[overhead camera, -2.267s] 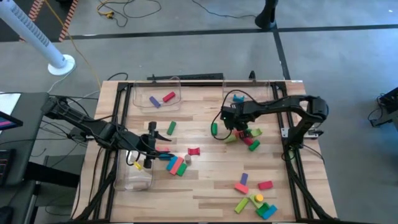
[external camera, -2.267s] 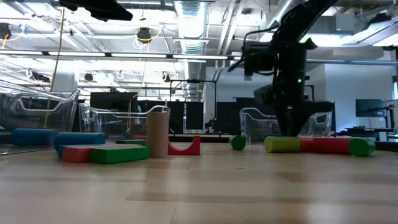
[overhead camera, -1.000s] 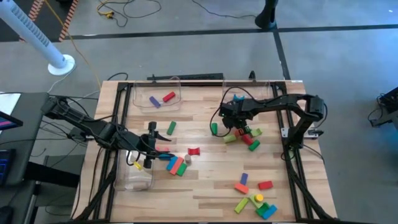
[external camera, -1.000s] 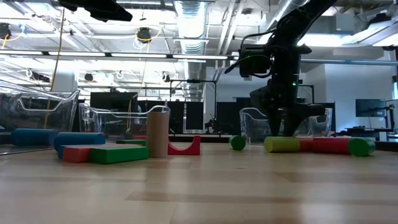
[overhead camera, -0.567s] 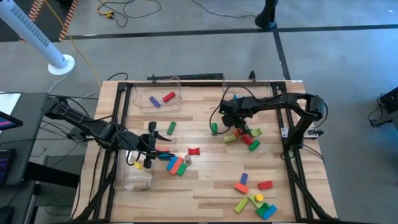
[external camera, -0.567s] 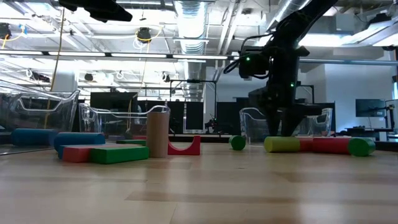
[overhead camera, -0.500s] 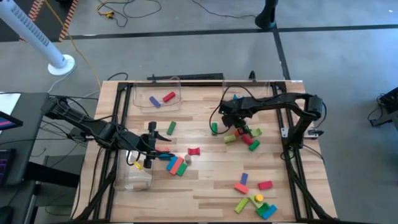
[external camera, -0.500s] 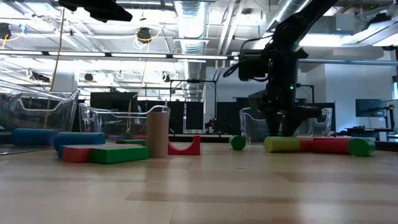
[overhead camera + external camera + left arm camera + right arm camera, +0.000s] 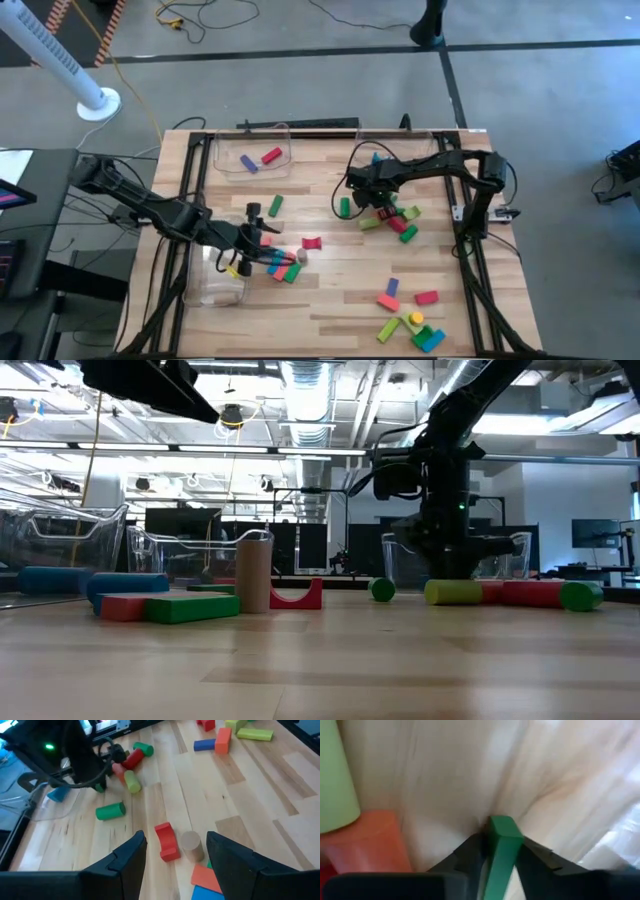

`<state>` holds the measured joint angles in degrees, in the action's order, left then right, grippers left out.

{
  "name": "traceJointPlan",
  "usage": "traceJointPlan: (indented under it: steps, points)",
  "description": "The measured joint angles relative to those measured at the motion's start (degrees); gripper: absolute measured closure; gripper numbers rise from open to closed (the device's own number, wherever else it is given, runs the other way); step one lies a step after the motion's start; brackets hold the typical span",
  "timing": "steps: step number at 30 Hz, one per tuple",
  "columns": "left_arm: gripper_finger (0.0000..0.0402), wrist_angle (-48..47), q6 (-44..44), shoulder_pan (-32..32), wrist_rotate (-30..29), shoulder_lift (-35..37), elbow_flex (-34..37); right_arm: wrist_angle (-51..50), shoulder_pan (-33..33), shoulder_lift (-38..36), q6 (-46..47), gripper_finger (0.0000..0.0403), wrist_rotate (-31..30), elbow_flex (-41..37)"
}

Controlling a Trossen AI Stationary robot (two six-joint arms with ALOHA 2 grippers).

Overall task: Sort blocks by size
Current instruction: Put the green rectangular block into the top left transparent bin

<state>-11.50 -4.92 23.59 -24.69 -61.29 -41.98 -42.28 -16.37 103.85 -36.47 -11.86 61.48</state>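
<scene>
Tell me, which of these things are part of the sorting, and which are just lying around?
Part of the job: the blocks scattered on the table; the clear bins; the right gripper, closed on a green block.

Just there: cables and a white post on the floor.

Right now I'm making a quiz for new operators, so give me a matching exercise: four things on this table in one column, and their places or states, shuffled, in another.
Things:
1. right gripper
2. left gripper
3. wooden cylinder
4. purple block

Places or states:
A. stands upright next to the red arch
B. lies in the clear bin with a red block
C. closed on a small green block
D. open, hovering over the table

Pairs: 1-C, 2-D, 3-A, 4-B
</scene>
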Motion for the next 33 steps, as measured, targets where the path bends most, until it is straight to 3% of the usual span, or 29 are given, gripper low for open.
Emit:
traceJointPlan:
  steps: [7, 25, 33]
  points:
    - [0.0201, 2.61, -1.89, -0.01, -0.04, -1.62, 0.02, -0.78, 0.75, -0.31, 1.03, 0.0311, 0.20, 2.05]
    - [0.0201, 3.34, -2.17, -0.09, -1.19, -0.57, 0.00, -0.54, 5.76, -0.77, 9.04, 0.0306, -0.09, 2.14]
    - [0.0201, 6.99, -5.16, -0.11, -1.54, -0.51, 0.00, 2.18, 8.73, -6.88, 14.12, 0.0306, -0.20, 2.16]
